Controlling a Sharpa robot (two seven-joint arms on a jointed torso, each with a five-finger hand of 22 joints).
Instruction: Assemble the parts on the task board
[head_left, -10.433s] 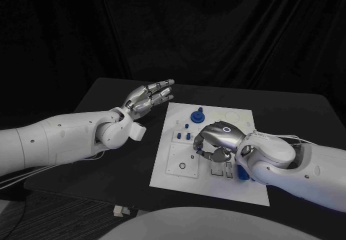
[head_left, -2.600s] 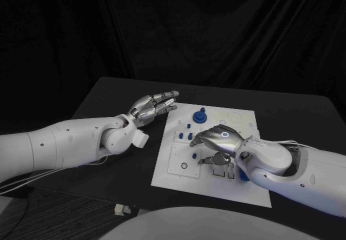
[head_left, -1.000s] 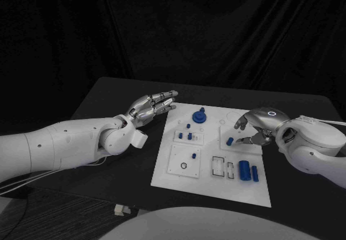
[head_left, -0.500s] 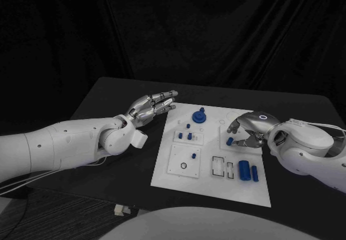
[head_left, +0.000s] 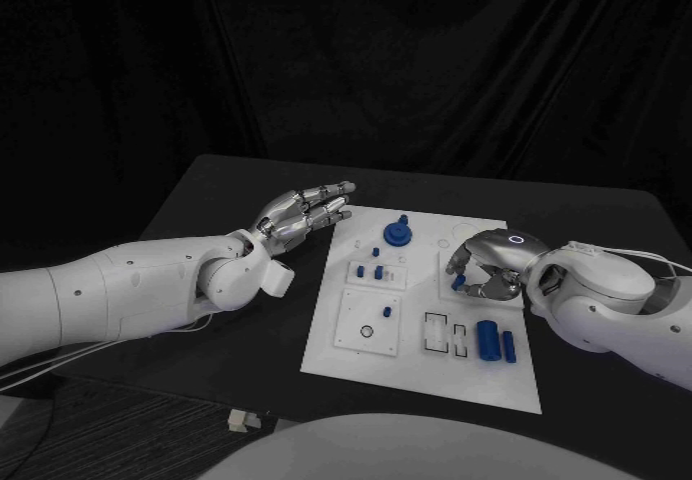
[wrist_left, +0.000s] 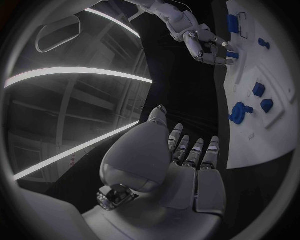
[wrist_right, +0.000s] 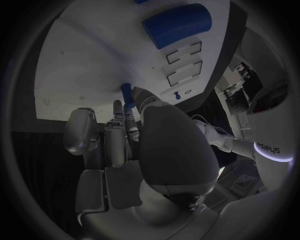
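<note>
While my right hand (head_left: 488, 268) has this small blue peg (head_left: 459, 283) pinched at the fingertips, the trick is going to be keeping it square to the task board (head_left: 418, 375) before I push. I'm hovering over the board's right side, roughly mid-way along that edge, with the peg's tip down close to the white surface; can't tell from here whether it's actually touching yet. My call: line it up over its hole first, come down slow, and don't let go until it sits on its own, because a tilted peg will probably just jam or skid off.

My left hand (head_left: 304, 211) is off the board's far-left corner, above the black table (head_left: 202, 200), fingers stretched out and a bit apart, holding nothing.

What's sitting where on the board: a round blue knob (head_left: 394, 234) stands near the far edge, two small blue pegs (head_left: 369, 270) stand a bit nearer on the left half, and two blue cylinders (head_left: 498, 342) lie toward the near-right corner. The rectangular slots (head_left: 446, 332) just beside those look unfilled, and there's a small ring-shaped hole (head_left: 366, 332) on the near-left panel
</note>
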